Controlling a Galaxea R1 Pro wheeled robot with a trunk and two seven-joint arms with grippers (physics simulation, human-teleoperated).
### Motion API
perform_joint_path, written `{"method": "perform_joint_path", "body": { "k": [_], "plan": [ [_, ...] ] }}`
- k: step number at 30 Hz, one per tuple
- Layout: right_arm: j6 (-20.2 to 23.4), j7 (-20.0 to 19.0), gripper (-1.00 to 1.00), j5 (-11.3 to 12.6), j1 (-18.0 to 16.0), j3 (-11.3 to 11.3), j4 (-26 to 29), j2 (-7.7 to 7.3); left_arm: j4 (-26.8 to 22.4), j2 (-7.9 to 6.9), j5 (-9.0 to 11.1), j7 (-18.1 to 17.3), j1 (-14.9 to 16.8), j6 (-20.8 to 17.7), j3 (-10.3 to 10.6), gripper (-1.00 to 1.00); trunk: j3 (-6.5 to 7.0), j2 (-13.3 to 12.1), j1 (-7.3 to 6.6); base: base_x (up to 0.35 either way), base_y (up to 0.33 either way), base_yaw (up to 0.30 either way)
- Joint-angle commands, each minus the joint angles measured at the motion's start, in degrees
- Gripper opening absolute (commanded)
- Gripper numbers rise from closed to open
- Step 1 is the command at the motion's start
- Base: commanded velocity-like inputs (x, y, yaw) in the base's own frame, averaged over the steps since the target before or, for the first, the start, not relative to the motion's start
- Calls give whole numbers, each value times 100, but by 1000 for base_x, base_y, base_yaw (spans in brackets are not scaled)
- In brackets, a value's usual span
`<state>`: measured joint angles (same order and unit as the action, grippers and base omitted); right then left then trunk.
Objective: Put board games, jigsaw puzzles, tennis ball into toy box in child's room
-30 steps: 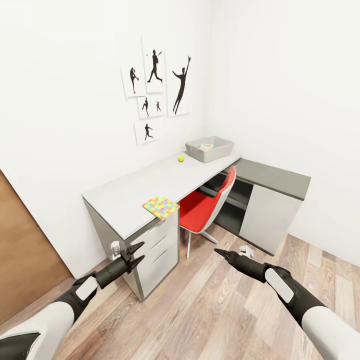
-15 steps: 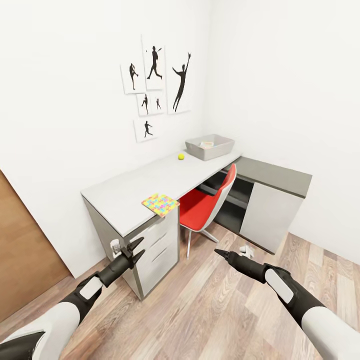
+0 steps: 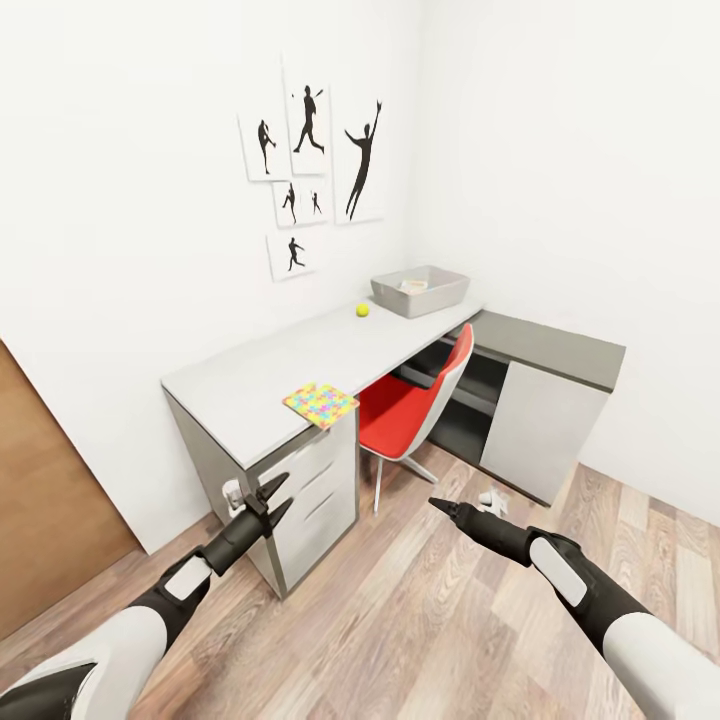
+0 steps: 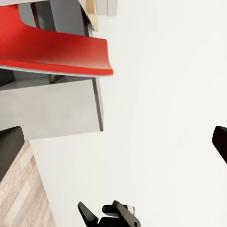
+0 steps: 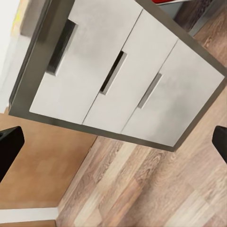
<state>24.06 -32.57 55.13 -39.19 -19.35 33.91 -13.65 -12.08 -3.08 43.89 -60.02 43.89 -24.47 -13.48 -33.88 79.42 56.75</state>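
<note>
A long light grey table (image 3: 262, 372) stands against the white wall ahead. One multicoloured jigsaw puzzle (image 3: 320, 403) lies at its front edge, above the white drawer unit (image 3: 316, 505). The small yellow-green tennis ball (image 3: 362, 310) rests farther back, beside the grey toy box (image 3: 446, 292) at the far end. Something pale and colourful lies inside the box; I cannot tell what. The board games and the bed are out of view. My left gripper (image 3: 268, 497) is open beside the drawer unit. My right gripper (image 3: 441, 505) hangs open over the floor. Both hold nothing.
A red chair (image 3: 412, 408) is tucked under the table. A lower dark grey cabinet (image 3: 552, 350) joins it at the right. A brown door (image 3: 40, 480) is at the left. Wood-plank floor (image 3: 420, 610) lies between me and the table.
The whole view has shifted slightly, so the camera moved. My left forearm has sunk a little. The toys on the table have not moved.
</note>
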Motion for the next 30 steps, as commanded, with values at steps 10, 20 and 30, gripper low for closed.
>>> {"method": "perform_joint_path", "body": {
  "k": [10,20,30],
  "plan": [
    [19,1,100,51,-3,-25,1,-6,80,1,55,-10,1,-41,4,100,-185,406,220,0,0,0],
    [14,5,100,51,-2,-25,1,-6,83,33,58,-6,1,-27,-30,100,-365,807,440,0,0,0],
    [11,5,100,51,-3,-25,1,-6,83,68,55,-6,2,-52,-33,100,-365,807,440,7,0,0]
  ]
}}
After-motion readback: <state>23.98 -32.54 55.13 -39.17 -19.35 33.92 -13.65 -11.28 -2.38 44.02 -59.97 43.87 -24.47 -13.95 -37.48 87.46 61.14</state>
